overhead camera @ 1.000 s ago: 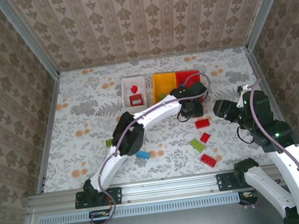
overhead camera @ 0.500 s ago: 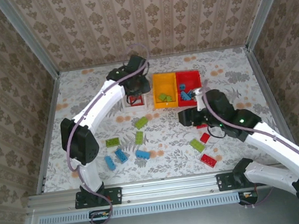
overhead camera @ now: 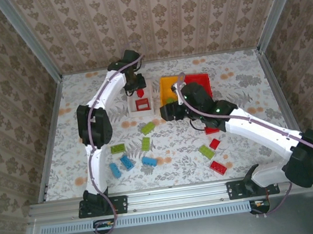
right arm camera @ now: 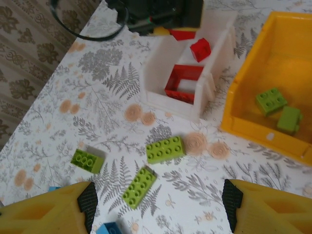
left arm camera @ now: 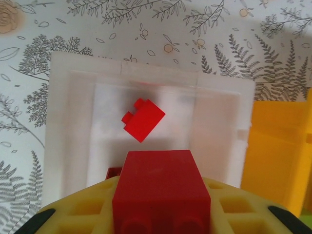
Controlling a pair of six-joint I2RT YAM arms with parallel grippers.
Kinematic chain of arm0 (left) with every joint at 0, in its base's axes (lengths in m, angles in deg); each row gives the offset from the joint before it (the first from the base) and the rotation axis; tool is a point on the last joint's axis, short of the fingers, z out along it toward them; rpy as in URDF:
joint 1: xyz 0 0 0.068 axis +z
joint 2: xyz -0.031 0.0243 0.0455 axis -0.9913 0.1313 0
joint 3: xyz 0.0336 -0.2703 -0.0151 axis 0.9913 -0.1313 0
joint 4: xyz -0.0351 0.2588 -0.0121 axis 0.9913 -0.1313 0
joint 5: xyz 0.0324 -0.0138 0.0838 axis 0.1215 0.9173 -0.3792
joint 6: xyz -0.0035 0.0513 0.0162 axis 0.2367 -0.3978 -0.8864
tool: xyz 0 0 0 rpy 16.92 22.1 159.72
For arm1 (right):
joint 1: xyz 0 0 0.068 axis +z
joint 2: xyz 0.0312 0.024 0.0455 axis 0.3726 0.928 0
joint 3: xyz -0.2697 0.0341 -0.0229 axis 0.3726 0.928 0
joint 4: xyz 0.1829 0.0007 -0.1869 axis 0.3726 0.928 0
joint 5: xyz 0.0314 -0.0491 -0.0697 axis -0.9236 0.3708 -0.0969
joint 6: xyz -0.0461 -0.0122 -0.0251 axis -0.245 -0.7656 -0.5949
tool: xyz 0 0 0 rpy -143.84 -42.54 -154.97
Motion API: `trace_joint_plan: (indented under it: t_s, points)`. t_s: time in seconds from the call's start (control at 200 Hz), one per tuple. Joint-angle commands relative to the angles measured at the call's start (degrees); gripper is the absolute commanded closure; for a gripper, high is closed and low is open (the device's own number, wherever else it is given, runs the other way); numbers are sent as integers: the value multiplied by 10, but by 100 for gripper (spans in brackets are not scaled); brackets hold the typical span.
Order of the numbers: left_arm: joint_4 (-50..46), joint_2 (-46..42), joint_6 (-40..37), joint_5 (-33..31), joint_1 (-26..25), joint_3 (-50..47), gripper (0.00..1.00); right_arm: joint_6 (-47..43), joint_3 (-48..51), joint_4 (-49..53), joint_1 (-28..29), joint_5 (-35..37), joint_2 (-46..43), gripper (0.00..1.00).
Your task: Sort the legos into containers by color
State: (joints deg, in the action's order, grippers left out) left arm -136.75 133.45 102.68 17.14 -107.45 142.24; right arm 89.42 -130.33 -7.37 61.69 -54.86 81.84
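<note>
My left gripper [left arm camera: 161, 217] is shut on a red lego brick [left arm camera: 161, 187] and hangs over the white container [left arm camera: 58, 146], where a small red brick [left arm camera: 143, 119] lies. In the right wrist view that container [right arm camera: 170, 105] also holds a red square frame [right arm camera: 184, 84]. My right gripper [right arm camera: 159, 209] stands open and empty above two lime green legos [right arm camera: 165, 148] [right arm camera: 139, 185] on the table. A third green brick [right arm camera: 87, 161] and a light blue one [right arm camera: 112, 228] lie to their left. The orange-yellow container [right arm camera: 243, 112] holds two green bricks [right arm camera: 271, 100]. From above, the right gripper [overhead camera: 167, 113] sits just in front of the yellow container [overhead camera: 166, 82].
The red container [overhead camera: 197, 77] stands right of the yellow one, partly behind the right arm. Loose blue bricks [overhead camera: 128, 162] lie at the front left. Red bricks [overhead camera: 218, 167] and a green one [overhead camera: 206, 152] lie at the front right. Patterned walls enclose the table.
The right gripper has moved left and away from me, from the red bricks toward the green ones in front of the bins. The left gripper has moved left and away from me, from in front of the red container to over the white container with its red brick.
</note>
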Motion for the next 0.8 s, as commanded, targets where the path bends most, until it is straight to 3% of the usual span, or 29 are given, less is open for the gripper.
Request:
trace_joint_plan:
  t_s: [0.0, 0.185, 0.43, 0.795]
  points:
    - [-3, 17, -8, 48, 16, 13, 68, -2, -37, -16, 1, -8, 23, 28]
    - [20, 25, 0, 84, 13, -4, 59, 1, -50, -8, -4, -7, 49, 27]
    - [5, 16, 2, 67, 9, -10, 42, 6, -51, -4, -9, -7, 55, 26]
    - [6, -105, 19, 16, -8, -75, 43, -17, -28, 39, -17, 23, 12, 26]
